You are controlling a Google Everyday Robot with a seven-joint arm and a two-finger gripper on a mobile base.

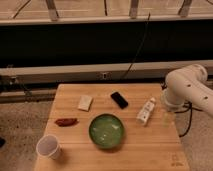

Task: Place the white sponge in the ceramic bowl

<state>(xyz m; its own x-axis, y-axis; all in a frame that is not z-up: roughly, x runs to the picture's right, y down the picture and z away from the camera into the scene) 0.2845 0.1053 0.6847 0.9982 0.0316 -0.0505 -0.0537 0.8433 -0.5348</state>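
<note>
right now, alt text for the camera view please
A white sponge lies on the wooden table, up-left of a green ceramic bowl, while the robot's gripper hangs by the table's right edge beside a white bottle. A black phone, a red object and a white cup also sit there.
</note>
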